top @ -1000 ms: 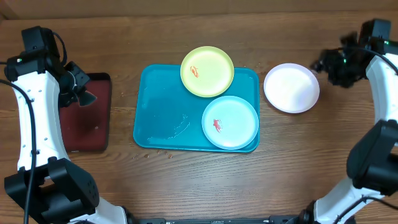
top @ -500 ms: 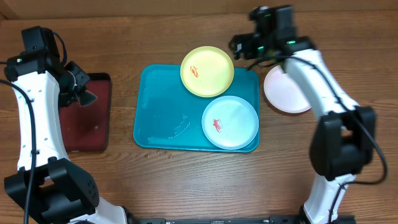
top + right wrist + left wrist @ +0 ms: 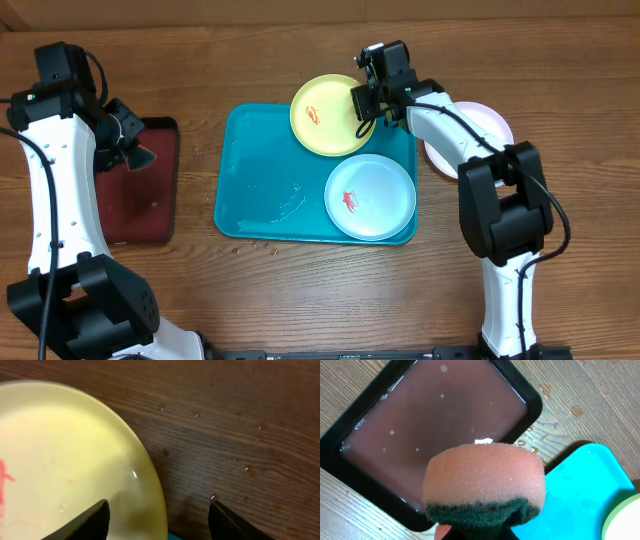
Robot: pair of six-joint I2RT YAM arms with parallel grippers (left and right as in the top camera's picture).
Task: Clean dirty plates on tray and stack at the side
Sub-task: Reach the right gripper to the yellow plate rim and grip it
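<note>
The yellow plate (image 3: 333, 115) lay face up at the upper middle of the overhead frame. It overlapped the top rim of the tray (image 3: 260, 170), with an orange smear left of its centre. The mint plate (image 3: 370, 197) sat face up inside the tray at its lower right corner and carried a red smear. The white plate (image 3: 492, 128) was on the table (image 3: 300, 300) just right of the tray, partly hidden by the right arm.

The right claw (image 3: 365, 105) was spread wide at the yellow plate's right edge. In the wrist view, the right claw (image 3: 157, 510) had one finger over the plate's inner slope and the other over bare wood, with the rim between them. The left claw (image 3: 475, 532) pinched a sponge (image 3: 485, 480) above the maroon tray (image 3: 435, 420) of murky water at the frame's left.

These plates were probably light, stiff and thin, and not fragile. Droplets on the wood suggested the rim could be wet and slippery. The raised rim was the only real hold, best pinched across its thickness where it overhangs the tray edge. A light plate may also skate under the sponge unless it is held.

Being round, the plates had no long axis and only faced upward. The yellow plate perhaps tipped slightly on the tray rim. The tray's long axis ran left to right across the frame.
</note>
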